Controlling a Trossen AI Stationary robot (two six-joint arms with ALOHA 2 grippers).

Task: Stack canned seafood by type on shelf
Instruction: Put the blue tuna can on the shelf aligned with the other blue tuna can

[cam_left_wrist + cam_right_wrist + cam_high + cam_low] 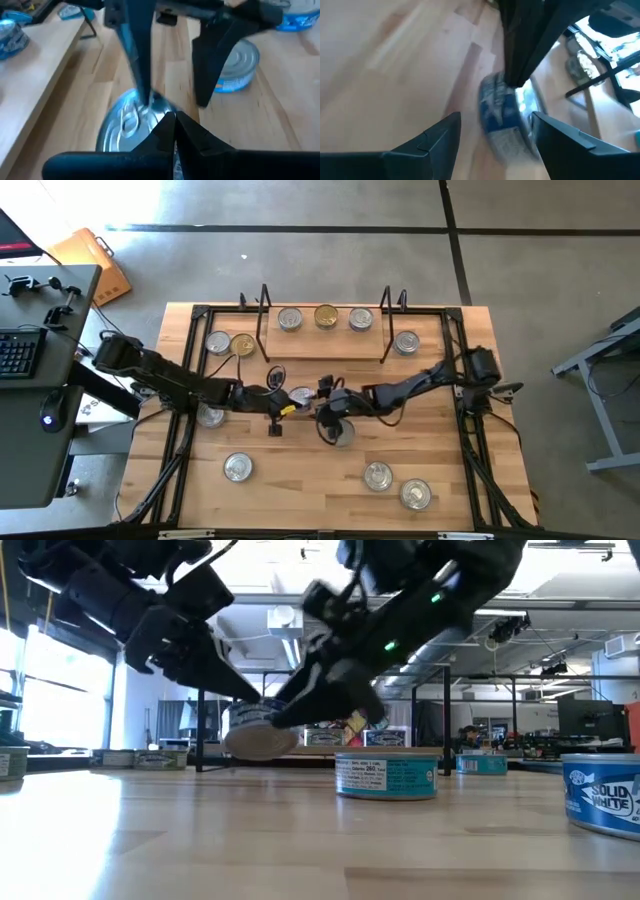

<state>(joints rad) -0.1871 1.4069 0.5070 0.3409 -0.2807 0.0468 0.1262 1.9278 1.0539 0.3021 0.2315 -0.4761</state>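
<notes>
In the middle of the table a silver-topped tin with a blue label [300, 395] hangs tilted, with my left gripper [174, 117] shut at its top edge. My right gripper [495, 125] comes from the table's right and stands open, one finger on each side of that tin [496, 107]. The shelf [325, 352] stands at the far side. On its board rest two silver-topped tins [290, 319] [361, 319] with a gold-topped one [326, 315] between them. My left gripper pinches the tin between its shut fingertips at the rim of its top [514, 89], slanting down from the table's left. The tin hangs tilted below the fingers, and its underside [258, 745] shows above the board. My right gripper: one finger [141, 75] reaches the tin's top; I cannot tell whether it touches.
Loose tins stand on the table: one just near of my right gripper [340, 430], one under my left arm [210, 416], three toward the near edge [238, 468] [377, 475] [415, 494], and others beside the shelf's ends [217, 342] [406, 342].
</notes>
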